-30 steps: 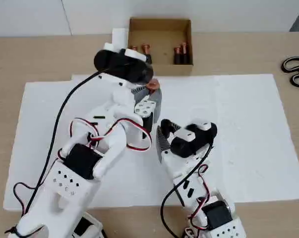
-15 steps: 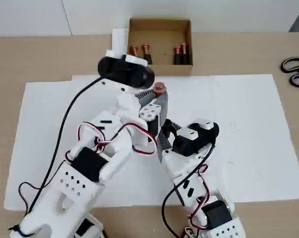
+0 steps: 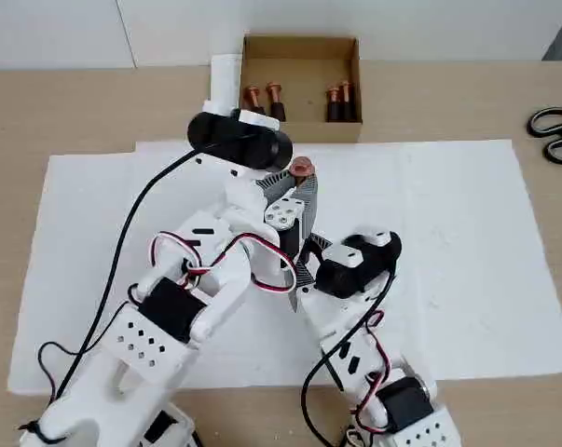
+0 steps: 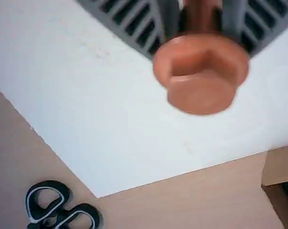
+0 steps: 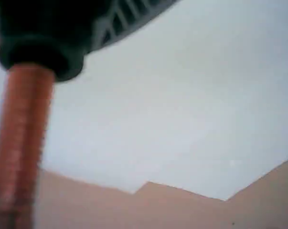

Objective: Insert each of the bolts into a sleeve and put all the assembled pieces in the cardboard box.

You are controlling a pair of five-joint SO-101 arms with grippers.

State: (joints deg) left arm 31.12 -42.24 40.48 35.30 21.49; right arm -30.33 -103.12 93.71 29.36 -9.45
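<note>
My left gripper (image 3: 297,181) is shut on a copper bolt (image 3: 302,168) above the white foam sheet (image 3: 448,233), just in front of the cardboard box (image 3: 304,41). The bolt's hex head (image 4: 201,71) sits between the grey fingers (image 4: 129,19) in the left wrist view. My right gripper (image 3: 304,261) is close under the left one, shut on a black sleeve (image 5: 38,43). A threaded copper shaft (image 5: 19,143) meets the sleeve's end; how deep it goes in is hidden. Several assembled pieces (image 3: 339,101) stand in the box.
Black scissors (image 3: 555,130) lie on the wooden table at the far right and also show as scissors (image 4: 62,212) in the left wrist view. A flat white strip lies along the box's left wall. The two arms crowd the sheet's middle.
The left arm carried the bolt a little right and toward the right gripper. The right gripper edged left to meet it, closing the gap between them.
</note>
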